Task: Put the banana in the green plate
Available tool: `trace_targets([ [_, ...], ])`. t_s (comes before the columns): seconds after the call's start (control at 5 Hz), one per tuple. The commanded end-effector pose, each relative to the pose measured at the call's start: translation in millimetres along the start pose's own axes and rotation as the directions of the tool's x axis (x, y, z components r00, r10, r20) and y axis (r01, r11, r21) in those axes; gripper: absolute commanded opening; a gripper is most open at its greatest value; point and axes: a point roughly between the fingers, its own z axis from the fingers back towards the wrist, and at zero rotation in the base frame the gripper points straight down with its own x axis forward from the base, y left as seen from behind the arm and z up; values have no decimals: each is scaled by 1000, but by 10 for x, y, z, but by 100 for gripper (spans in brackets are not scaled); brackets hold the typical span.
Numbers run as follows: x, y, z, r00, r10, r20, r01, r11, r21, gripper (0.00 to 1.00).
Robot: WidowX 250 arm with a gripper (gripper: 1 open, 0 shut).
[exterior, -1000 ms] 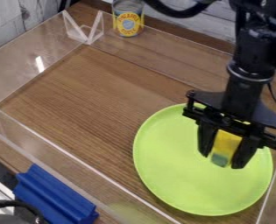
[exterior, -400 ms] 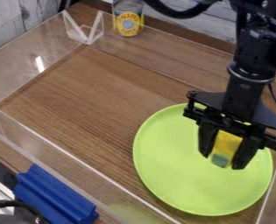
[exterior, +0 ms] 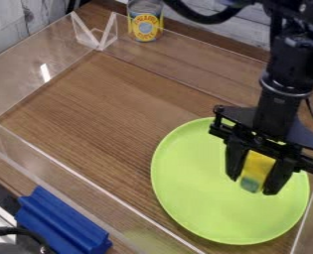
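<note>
A large lime-green plate lies on the wooden table at the lower right. My black gripper points straight down over the plate's right half. It is shut on the banana, a stubby yellow piece with a green lower end that shows between the two fingers. The banana's green end hangs at or just above the plate's surface; contact cannot be told.
A yellow-labelled can stands at the back of the table, with a clear plastic stand to its left. A transparent wall rims the table's left and front. A blue object lies at the bottom left.
</note>
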Motion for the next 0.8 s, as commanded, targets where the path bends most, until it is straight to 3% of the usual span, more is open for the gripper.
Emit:
trace_targets([
  [0.0, 67, -47, 98, 999, -11, 32, 11, 1000, -18, 0],
  [0.6, 80, -30, 85, 1000, -22, 20, 22, 1000, -11, 0],
])
